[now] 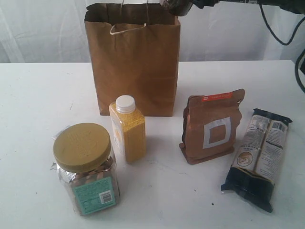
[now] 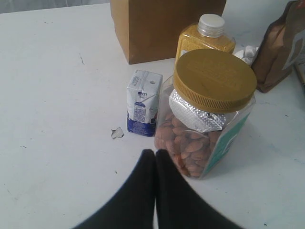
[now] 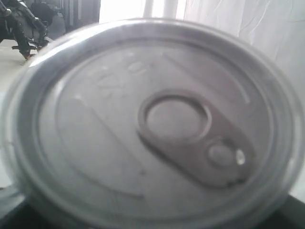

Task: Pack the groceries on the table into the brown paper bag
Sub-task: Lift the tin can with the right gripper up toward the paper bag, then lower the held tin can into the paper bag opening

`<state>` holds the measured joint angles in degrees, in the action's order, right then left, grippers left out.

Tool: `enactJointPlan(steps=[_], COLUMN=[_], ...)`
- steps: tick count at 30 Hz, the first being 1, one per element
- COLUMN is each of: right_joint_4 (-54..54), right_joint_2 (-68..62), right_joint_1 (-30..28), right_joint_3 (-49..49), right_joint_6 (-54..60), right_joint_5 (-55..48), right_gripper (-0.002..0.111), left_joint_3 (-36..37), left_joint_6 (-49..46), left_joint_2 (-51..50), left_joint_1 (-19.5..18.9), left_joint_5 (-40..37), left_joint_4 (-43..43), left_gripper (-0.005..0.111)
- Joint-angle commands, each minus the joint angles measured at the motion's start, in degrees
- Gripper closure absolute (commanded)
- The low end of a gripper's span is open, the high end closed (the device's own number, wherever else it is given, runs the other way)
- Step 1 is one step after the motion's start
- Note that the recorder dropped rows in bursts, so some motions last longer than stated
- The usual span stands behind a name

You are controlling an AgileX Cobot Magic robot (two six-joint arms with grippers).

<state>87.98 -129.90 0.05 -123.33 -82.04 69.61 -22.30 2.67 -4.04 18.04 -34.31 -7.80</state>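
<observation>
The brown paper bag (image 1: 136, 67) stands upright at the back of the table (image 1: 38, 105). In front of it are the yellow-lidded jar (image 1: 88, 167), the yellow bottle (image 1: 127, 129), the copper-brown pouch (image 1: 212, 126) and the long dark-blue packet (image 1: 259, 157). A small white-blue carton (image 2: 143, 102) stands beside the jar (image 2: 209, 109). My left gripper (image 2: 155, 152) is shut and empty, well above the table, short of the jar. My right gripper (image 1: 183, 5) is high over the bag's right rim, shut on the pull-tab can (image 3: 152, 124), whose lid fills the right wrist view.
A small torn scrap (image 2: 116, 132) lies on the table near the carton. Black cables (image 1: 286, 33) hang at the upper right. A white curtain backs the table.
</observation>
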Motion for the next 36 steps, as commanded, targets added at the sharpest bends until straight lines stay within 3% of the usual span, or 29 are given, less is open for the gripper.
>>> enactJointPlan(steps=[1,20,25,36], right_joint_4=[-4.62,1.19,11.62,11.97], right_joint_2=[1.13,2.37,6.57,8.97], right_joint_1=[0.04,-0.8,-0.8,-1.31], right_joint_3=[-0.53,-0.53,-0.53,0.06], right_joint_6=[-1.07,-10.62,-15.05,-16.51], right_joint_5=[0.36,0.36,0.36,0.36], right_gripper=[0.108,0.108,0.108,0.108], left_joint_3=[0.31,0.31,0.31,0.31], left_joint_6=[0.3,0.3,0.3,0.19], left_joint_2=[0.04,0.04,0.04,0.01], left_joint_1=[-0.26,-0.26,-0.26,-0.26], left_joint_5=[-0.06,-0.06,-0.06,-0.06], left_joint_4=[-1.01,-1.01,-1.01,-1.01], left_gripper=[0.107,0.107,0.107,0.107])
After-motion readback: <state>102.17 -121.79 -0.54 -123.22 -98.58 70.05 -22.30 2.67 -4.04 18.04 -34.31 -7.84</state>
